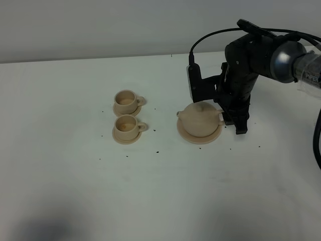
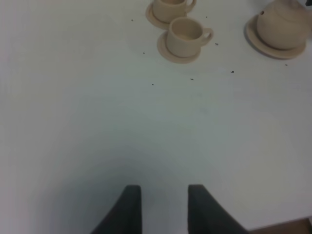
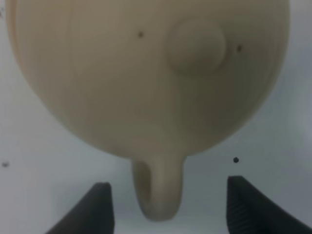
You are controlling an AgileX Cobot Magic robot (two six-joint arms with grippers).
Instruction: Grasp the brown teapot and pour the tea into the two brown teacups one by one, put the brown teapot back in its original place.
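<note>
On the right half of the white table (image 1: 60,175), as the high camera gives it to me, the brown teapot (image 1: 199,119) sits upright on its wide saucer (image 1: 200,139), spout toward the two teacups and loop handle (image 1: 221,118) toward the right arm. The right end effector (image 1: 233,123) is low beside that handle, its fingers pointing down at the table. The far teacup (image 1: 126,100) and the near teacup (image 1: 126,125) stand one behind the other to the left of the pot, each on its own small saucer and well apart from it. Dark specks (image 1: 157,150) lie scattered on the table around them. In the left wrist view, the left end effector (image 2: 165,209) has its two dark fingers a little apart with only bare table between them, pinching nothing and far from the crockery. I see the near teacup (image 2: 185,34), part of the far teacup (image 2: 168,7) and the brown teapot (image 2: 282,24) at the edge of that view. In the right wrist view, the brown teapot (image 3: 122,83) fills most of the frame, lid knob (image 3: 195,46) blurred. The right end effector (image 3: 168,207) is about half open, one finger on each side of the handle (image 3: 158,192), with a gap to it on both sides.
</note>
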